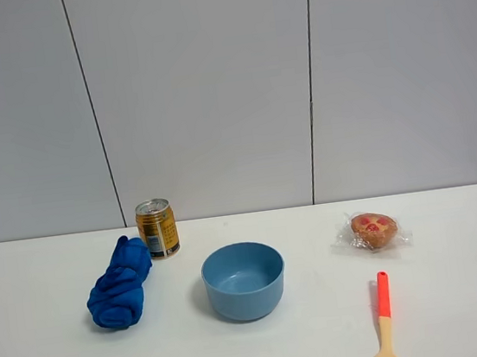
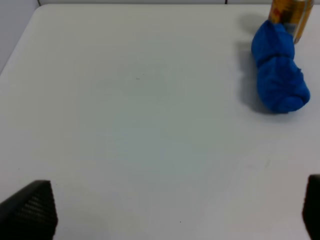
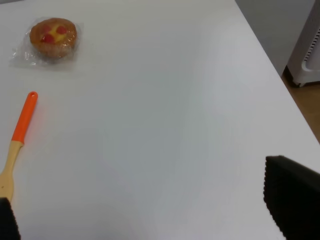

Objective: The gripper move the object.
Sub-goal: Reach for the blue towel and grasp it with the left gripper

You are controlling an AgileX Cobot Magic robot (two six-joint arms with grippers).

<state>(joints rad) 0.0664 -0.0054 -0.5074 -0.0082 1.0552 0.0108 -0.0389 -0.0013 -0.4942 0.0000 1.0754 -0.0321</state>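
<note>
Left gripper (image 2: 170, 215): your jaws stand wide apart, empty, over bare table (image 2: 140, 125). Right gripper (image 3: 150, 215): likewise spread, holding nothing. Wooden spoon (image 1: 383, 326), orange handle: nearest you, right side. Blue bowl (image 1: 244, 280): centre, upright. Blue cloth (image 1: 121, 284): bunched, left of the bowl. Wrapped bun (image 1: 374, 230): right, beyond the spoon. Gold can (image 1: 158, 228): upright, just behind the cloth's far end. Which item the task means, you cannot tell.

High frontal view over table (image 1: 461, 290); low wrist views sharing cloth (image 1: 120, 289), spoon (image 1: 383, 317).
</note>
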